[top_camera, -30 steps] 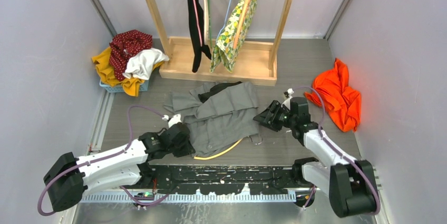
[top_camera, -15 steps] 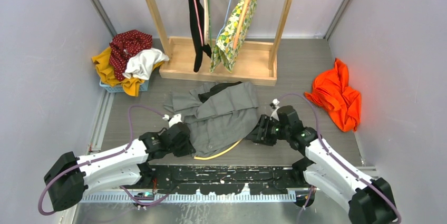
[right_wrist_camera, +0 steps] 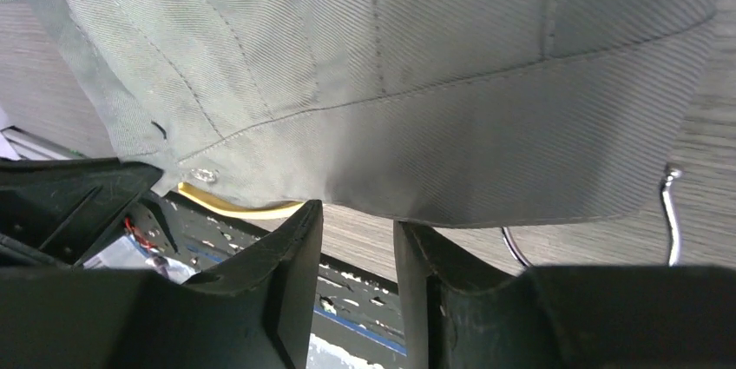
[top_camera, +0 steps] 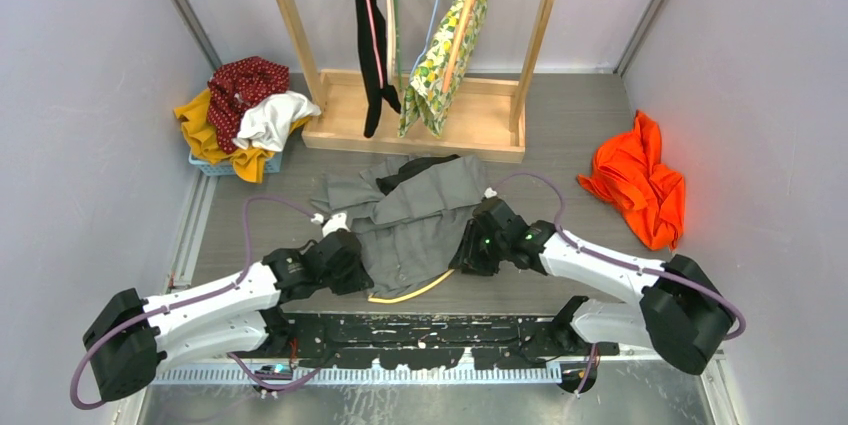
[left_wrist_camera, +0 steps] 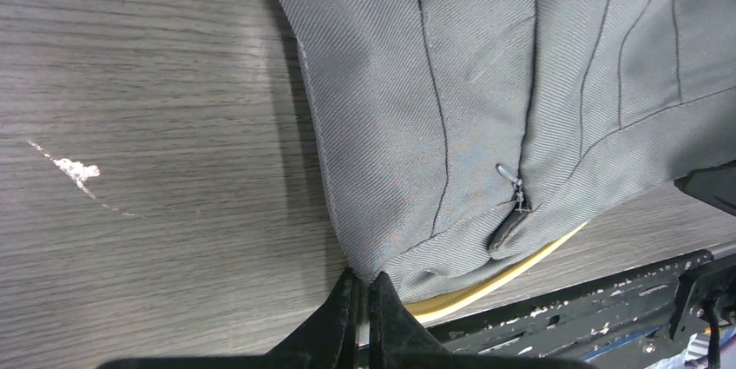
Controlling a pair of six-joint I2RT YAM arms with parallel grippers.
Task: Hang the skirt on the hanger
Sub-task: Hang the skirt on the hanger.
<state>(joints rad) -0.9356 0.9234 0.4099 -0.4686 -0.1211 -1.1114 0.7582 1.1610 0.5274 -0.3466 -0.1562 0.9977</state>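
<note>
- The skirt (top_camera: 420, 215) lay spread flat on the table (top_camera: 560, 135), in front of the rack (top_camera: 415, 130) and between the two arms.
- The hanger (top_camera: 415, 292) lay under the skirt's near edge with a yellow curve of it showing. Its hook (right_wrist_camera: 668, 204) stuck out beside the cloth.
- The left gripper (left_wrist_camera: 364, 284) was pinched tight on the skirt's near left corner, close to the zip (left_wrist_camera: 514, 197).
- The right gripper (right_wrist_camera: 354, 217) had its jaws partly apart, with its tips at the skirt's near right edge. The cloth was just at the gap and was not clamped.
- An orange cloth (top_camera: 635, 185) lay well apart by the right wall.
- A basket (top_camera: 210, 165) heaped with clothes stood by the rack's left end.
</note>
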